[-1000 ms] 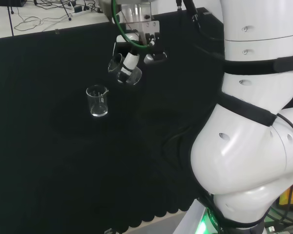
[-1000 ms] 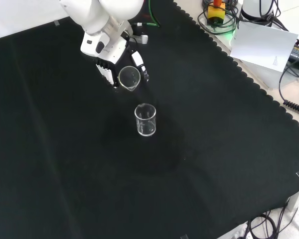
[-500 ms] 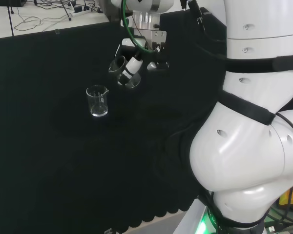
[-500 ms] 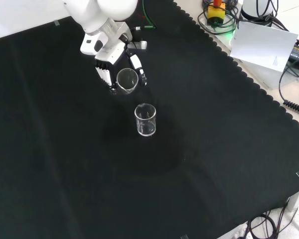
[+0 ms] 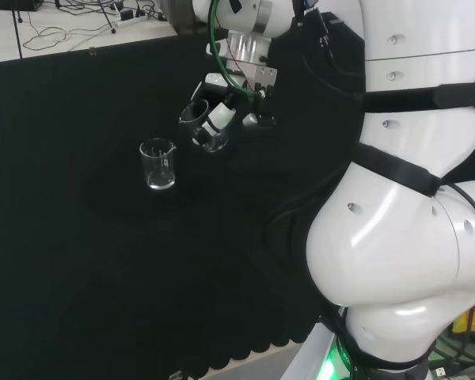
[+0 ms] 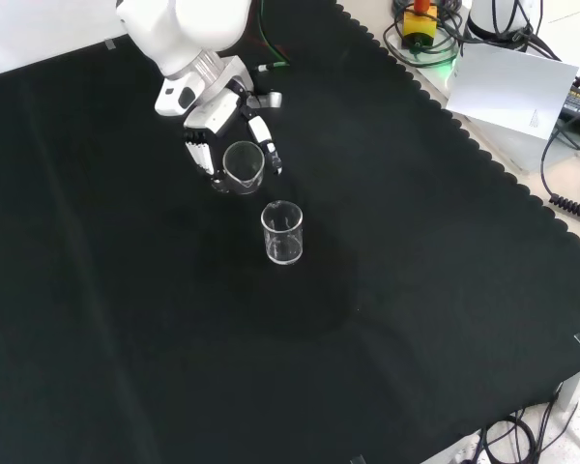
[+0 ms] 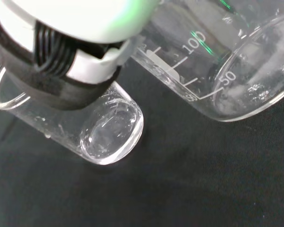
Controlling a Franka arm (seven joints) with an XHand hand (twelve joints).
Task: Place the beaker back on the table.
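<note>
Robot hand (image 6: 216, 124) with fingers curled round a clear beaker (image 6: 243, 165), held tilted above the black worktop (image 6: 416, 290). A second, upright beaker (image 6: 282, 233) stands on the cloth just beyond the fingertips.

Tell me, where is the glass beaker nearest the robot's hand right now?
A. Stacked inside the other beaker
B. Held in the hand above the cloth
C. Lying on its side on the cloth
B: the hand has its fingers curled round the beaker, tilted above the cloth, apart from the second beaker standing upright.
</note>
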